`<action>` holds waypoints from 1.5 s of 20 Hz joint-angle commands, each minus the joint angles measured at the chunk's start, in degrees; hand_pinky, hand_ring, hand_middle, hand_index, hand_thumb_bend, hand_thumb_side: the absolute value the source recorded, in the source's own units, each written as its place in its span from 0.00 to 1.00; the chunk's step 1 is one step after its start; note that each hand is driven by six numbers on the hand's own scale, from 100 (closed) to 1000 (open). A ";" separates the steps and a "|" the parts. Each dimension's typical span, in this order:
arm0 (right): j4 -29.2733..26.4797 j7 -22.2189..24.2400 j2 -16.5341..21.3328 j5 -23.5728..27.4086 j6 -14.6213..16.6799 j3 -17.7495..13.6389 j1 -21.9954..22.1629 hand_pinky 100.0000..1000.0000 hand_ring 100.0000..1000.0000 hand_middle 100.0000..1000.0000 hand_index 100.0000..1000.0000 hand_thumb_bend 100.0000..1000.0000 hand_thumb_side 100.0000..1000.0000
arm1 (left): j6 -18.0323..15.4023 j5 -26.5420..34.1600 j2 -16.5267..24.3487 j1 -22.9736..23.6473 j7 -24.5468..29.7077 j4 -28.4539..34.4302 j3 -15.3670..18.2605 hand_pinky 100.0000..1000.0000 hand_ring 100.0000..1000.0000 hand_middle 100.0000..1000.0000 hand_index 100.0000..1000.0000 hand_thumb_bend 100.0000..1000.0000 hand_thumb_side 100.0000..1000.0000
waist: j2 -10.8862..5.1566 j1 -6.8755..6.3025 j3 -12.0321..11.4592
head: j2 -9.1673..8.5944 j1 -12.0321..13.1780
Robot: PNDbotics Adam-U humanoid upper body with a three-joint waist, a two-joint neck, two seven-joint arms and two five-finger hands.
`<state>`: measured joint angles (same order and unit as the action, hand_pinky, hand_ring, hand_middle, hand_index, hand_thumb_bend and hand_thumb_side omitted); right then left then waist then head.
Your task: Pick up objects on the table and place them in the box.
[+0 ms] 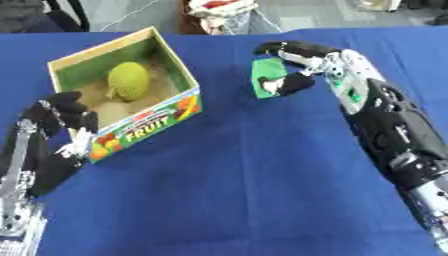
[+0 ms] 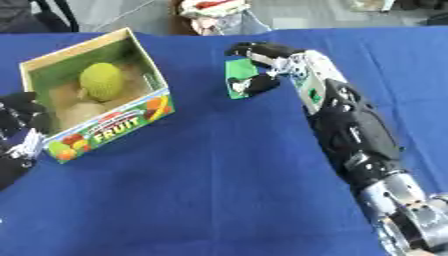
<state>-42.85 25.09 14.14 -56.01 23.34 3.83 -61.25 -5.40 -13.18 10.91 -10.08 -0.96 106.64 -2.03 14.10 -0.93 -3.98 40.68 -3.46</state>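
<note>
On the blue-cloth tabletop, toward its far left part, stands an open cardboard box with "FRUIT" printed on its side; inside lie a yellow-green bumpy round fruit and at least one pale tan rounded object beside it. So part of the job looks done. What is left, as far as can be seen, is the small flat green object, which lies between the open right hand's thumb below and fingers above, to the right of the box and near the far side of the cloth. It still rests on the cloth. It must travel leftward over the box rim. No other loose item shows on the cloth.

The left hand sits against the box's near-left corner, fingers curled; whether it grips the wall is unclear. The left eye view shows most of that hand and part of its forearm; the right eye view cuts them at the edge but shows more of the right arm's silver wrist.
</note>
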 commanded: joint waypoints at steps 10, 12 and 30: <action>3.72 -0.68 -0.63 -4.62 -1.07 -1.35 -1.51 0.83 0.94 0.95 0.98 0.00 0.39 | -0.13 0.22 0.21 -0.62 0.32 0.62 -0.19 0.52 0.53 0.52 0.73 0.21 0.37 | -0.92 0.01 -0.21 | -0.93 -0.87; 3.73 -0.97 -0.68 -4.75 -1.02 -1.41 -1.49 0.78 0.89 0.92 0.96 0.00 0.27 | -0.14 0.23 0.19 -0.64 0.33 0.63 -0.18 0.52 0.53 0.52 0.73 0.21 0.37 | -0.92 -0.01 -0.24 | -0.95 -0.92; -6.53 -5.94 -1.73 3.49 3.15 2.42 -4.75 0.46 0.60 0.53 0.67 0.00 0.00 | -0.20 0.30 0.27 -0.83 0.39 0.68 -0.27 0.52 0.53 0.51 0.73 0.21 0.37 | -1.05 0.35 -1.22 | -1.21 -1.05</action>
<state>-47.12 18.83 12.30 -53.78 25.96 5.86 -64.36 -5.53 -13.15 10.91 -10.23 -0.72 106.64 -2.35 14.10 -0.55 -5.18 40.18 -4.39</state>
